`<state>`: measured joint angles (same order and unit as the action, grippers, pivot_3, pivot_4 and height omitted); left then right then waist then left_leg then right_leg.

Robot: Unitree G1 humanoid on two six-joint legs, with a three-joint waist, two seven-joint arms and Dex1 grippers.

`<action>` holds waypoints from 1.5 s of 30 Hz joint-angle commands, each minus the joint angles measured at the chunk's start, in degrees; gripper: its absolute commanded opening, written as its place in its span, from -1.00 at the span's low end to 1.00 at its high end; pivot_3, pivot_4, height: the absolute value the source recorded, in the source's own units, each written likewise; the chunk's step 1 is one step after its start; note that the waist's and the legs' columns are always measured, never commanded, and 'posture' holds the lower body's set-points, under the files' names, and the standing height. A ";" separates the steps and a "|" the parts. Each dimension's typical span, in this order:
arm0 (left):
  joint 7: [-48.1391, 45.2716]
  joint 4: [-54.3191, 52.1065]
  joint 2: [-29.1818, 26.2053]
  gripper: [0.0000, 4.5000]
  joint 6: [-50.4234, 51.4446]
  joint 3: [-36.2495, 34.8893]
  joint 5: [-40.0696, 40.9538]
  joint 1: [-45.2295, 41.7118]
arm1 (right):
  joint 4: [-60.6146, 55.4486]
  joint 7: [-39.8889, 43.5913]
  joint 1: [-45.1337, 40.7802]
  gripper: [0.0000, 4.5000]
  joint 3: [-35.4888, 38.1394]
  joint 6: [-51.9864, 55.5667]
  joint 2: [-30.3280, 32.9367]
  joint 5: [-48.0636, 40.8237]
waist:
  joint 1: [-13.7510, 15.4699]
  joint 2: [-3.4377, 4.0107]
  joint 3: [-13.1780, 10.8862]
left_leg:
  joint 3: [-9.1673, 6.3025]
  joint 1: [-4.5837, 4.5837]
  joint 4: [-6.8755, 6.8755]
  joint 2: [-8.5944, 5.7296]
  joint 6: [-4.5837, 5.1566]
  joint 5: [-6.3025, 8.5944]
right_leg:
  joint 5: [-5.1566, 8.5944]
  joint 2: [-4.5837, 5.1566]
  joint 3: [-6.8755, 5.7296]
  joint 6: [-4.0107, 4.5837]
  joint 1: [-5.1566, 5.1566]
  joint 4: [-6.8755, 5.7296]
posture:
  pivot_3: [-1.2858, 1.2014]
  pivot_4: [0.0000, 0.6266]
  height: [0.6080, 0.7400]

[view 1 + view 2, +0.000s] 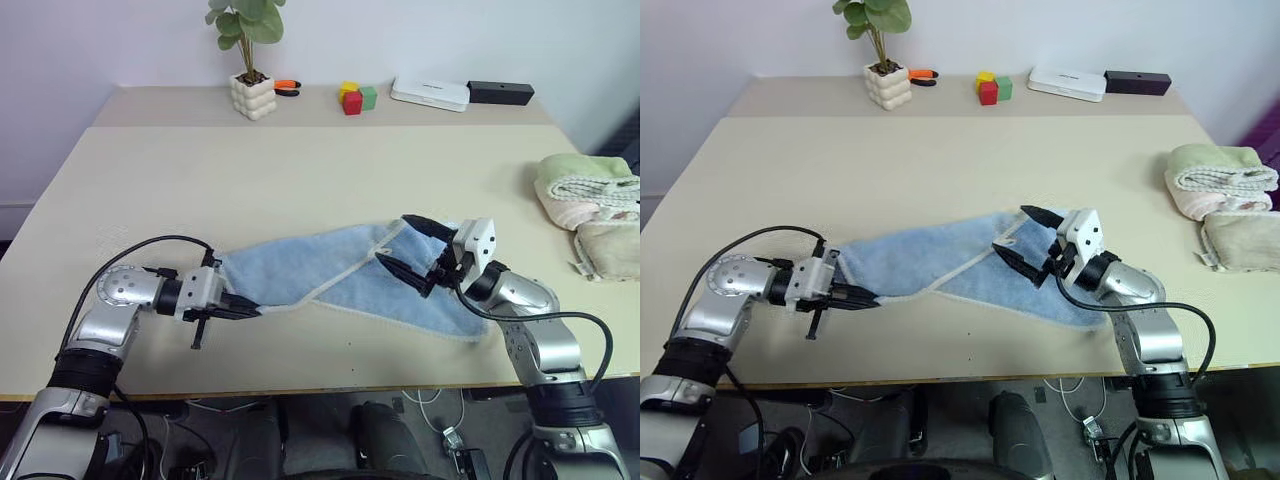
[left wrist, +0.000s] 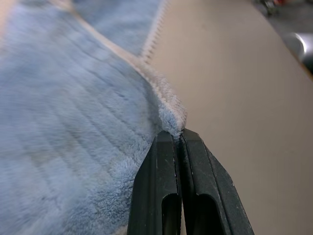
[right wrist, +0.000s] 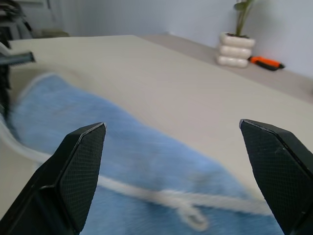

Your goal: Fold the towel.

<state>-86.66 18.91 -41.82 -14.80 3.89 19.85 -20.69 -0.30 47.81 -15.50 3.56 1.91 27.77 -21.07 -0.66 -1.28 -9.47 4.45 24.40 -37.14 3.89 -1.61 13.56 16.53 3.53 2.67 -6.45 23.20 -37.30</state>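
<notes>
The light blue towel (image 1: 330, 265) with a cream border lies partly folded near the table's front edge. My left gripper (image 1: 245, 308) points right at the towel's left end; in the left wrist view it (image 2: 177, 134) is shut, with the cream hem (image 2: 171, 110) pinched at its tips. My right gripper (image 1: 392, 238) hovers over the towel's right half with its fingers (image 3: 83, 161) spread wide and nothing between them. The small cream loop (image 3: 193, 215) on the border lies just below it.
A pale green towel (image 1: 585, 180) and a cream-pink towel (image 1: 610, 245) are stacked at the table's right edge. Along the back stand a potted plant (image 1: 252, 95), an orange-handled tool (image 1: 287, 87), coloured blocks (image 1: 355, 97), a white box (image 1: 430, 93) and a black box (image 1: 500, 93).
</notes>
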 commanded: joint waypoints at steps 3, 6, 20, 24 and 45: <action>2.31 -2.84 -1.42 -0.98 7.19 -6.93 6.57 -1.62 | 8.26 -5.05 -4.57 1.00 2.64 1.38 2.17 3.99 | 0.05 0.00 0.00 | 0.01 0.01 0.00 -0.01 0.00 0.00 | 0.00 0.01 0.00 0.00 -0.01 0.01 | 0.03 -0.52 0.92; 3.67 -4.91 -1.70 -0.98 12.06 -9.43 9.45 -1.24 | 12.26 -7.69 -6.33 1.00 2.79 0.78 3.79 7.21 | 0.00 0.00 0.00 | 0.01 0.02 0.00 -0.01 0.00 0.00 | 0.00 0.02 0.00 0.00 -0.01 0.01 | 0.03 -0.52 0.92; 5.49 -9.17 -2.02 -0.98 12.50 -12.62 8.74 6.00 | 31.77 -12.43 -18.04 1.00 3.38 14.14 8.07 11.65 | -0.19 0.03 -0.02 | 0.04 0.01 0.02 0.01 0.00 0.00 | 0.01 0.01 0.03 0.00 0.04 0.01 | 0.03 -0.52 0.92; 6.03 -9.94 -1.71 -0.98 11.89 -12.56 8.21 7.31 | 32.52 -9.93 -19.29 1.00 2.44 18.20 7.75 11.22 | -0.33 0.04 -0.02 | 0.05 0.01 0.03 0.01 0.00 0.00 | 0.01 0.01 0.05 -0.01 0.05 0.01 | 0.03 -0.52 0.92; 9.83 -8.09 -0.45 -1.00 12.67 -12.39 6.51 5.46 | 30.98 -7.74 -18.72 -0.96 1.75 15.48 8.06 13.43 | -0.07 0.04 -0.02 | 0.07 0.01 0.03 0.01 0.00 0.00 | 0.01 0.01 0.04 -0.01 0.04 0.01 | 0.03 -0.52 0.92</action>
<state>-78.92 10.38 -42.58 -2.91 -7.46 25.91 -13.87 33.69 39.36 -35.12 5.00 19.57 34.46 -7.90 -0.73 -1.24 -9.49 4.52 24.42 -37.12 3.90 -1.61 13.56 16.54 3.54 2.71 -6.46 23.25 -37.29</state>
